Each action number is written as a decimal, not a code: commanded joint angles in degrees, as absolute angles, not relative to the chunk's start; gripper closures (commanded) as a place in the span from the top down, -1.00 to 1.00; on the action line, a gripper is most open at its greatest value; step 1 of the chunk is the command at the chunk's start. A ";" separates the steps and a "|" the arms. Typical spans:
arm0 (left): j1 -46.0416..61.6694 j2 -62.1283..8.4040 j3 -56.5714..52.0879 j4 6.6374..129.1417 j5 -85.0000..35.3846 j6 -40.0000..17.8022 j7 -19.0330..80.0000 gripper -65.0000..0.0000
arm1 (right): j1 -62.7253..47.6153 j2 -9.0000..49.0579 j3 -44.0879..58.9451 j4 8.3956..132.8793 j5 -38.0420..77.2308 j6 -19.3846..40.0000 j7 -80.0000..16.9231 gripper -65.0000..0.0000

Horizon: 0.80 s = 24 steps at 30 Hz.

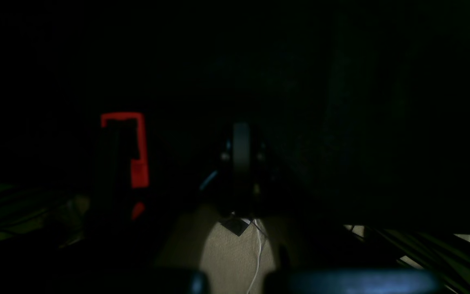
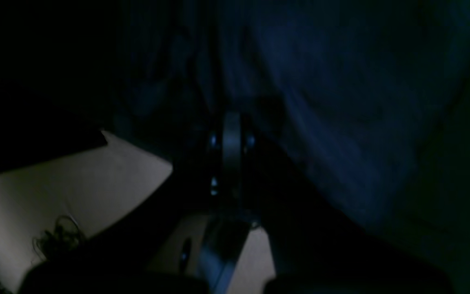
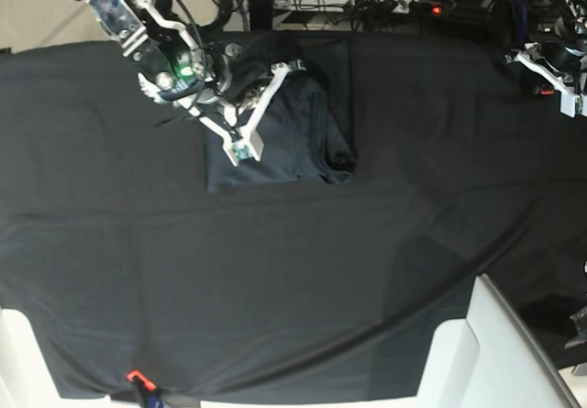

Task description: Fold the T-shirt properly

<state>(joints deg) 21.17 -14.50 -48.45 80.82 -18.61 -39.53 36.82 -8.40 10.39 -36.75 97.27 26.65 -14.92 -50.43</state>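
While the black table cover (image 3: 367,270) spans nearly the whole base view, the T-shirt (image 3: 303,124) lies as a folded block at its far edge, long axis roughly front to back. Right gripper (image 3: 246,149) hangs over the shirt, jaws closed, apparently holding nothing. Left gripper (image 3: 570,104) sits well away at the opposite edge, also closed and empty. Right arm is clearly nearer. No containers visible.

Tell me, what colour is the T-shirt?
Plain dark slate-grey T-shirt, shown best in the base view.
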 commanded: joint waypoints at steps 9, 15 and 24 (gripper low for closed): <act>21.41 -15.60 -48.84 81.27 -19.30 -40.00 35.82 -1.00 | -7.34 10.86 -47.96 97.10 27.21 -14.81 -50.33 -1.00; 21.23 -15.69 -48.84 81.89 -19.30 -40.00 35.82 -1.00 | -0.31 10.77 -57.19 96.57 27.30 -8.84 -52.53 -1.00; 21.76 -16.84 -48.92 81.71 -19.38 -40.00 35.82 -1.00 | -0.57 10.77 -50.51 98.15 27.03 -8.75 -52.44 -1.00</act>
<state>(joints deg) 21.45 -15.66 -48.45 80.86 -18.74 -39.53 36.84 -0.69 11.31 -50.28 97.36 26.09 -9.19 -52.88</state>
